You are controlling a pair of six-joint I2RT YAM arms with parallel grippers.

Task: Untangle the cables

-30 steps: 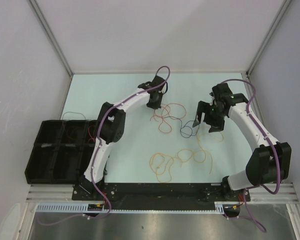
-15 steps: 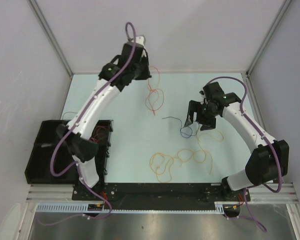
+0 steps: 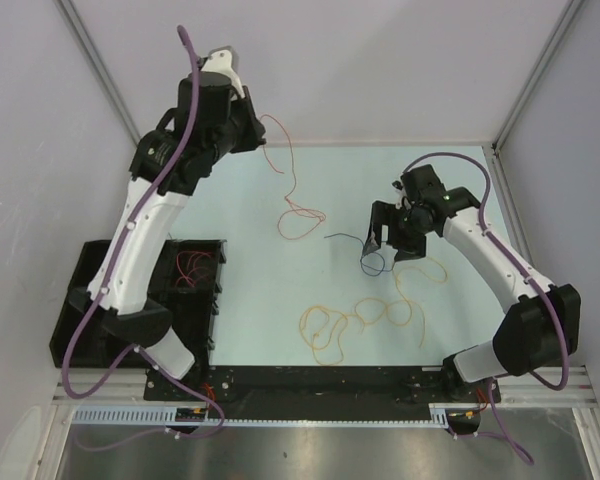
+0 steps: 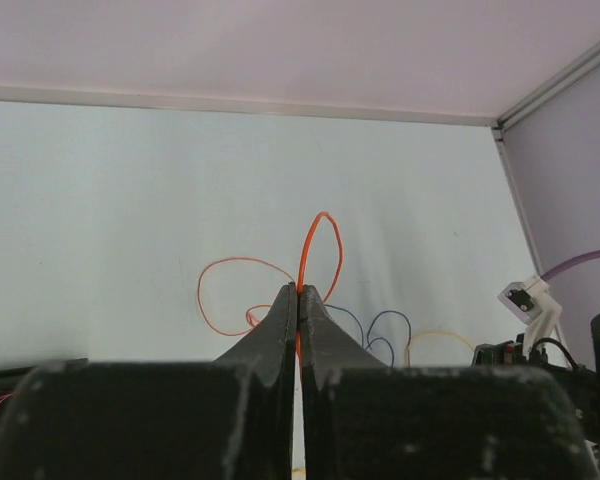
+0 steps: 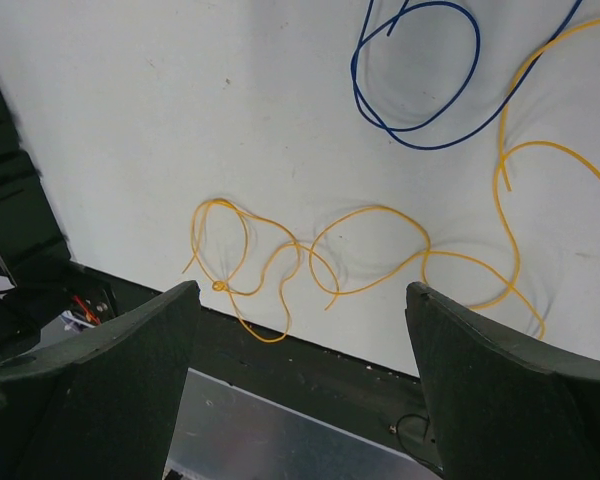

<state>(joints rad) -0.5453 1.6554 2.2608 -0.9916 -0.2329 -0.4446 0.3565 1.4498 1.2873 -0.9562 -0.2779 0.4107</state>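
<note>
My left gripper (image 3: 255, 124) is raised high at the back left and is shut on the red-orange cable (image 3: 292, 200). The cable hangs from it down to a loop lying on the table. In the left wrist view the closed jaws (image 4: 299, 292) pinch this cable (image 4: 320, 245). My right gripper (image 3: 388, 240) is open and empty just above the dark blue cable (image 3: 373, 262). The right wrist view shows the blue loops (image 5: 420, 140) and the yellow-orange cable (image 5: 370, 215) on the table beyond its open fingers (image 5: 300, 295). The yellow-orange cable (image 3: 365, 318) lies in curls near the front.
A black compartment bin (image 3: 100, 310) stands at the left edge, with red wire (image 3: 192, 268) in one cell. Grey walls close in the back and both sides. The black base rail (image 3: 310, 380) runs along the front.
My left arm has swung up and back to the left with the red-orange cable, pulling it away from the blue one. My right gripper has shifted slightly left and stays open.
</note>
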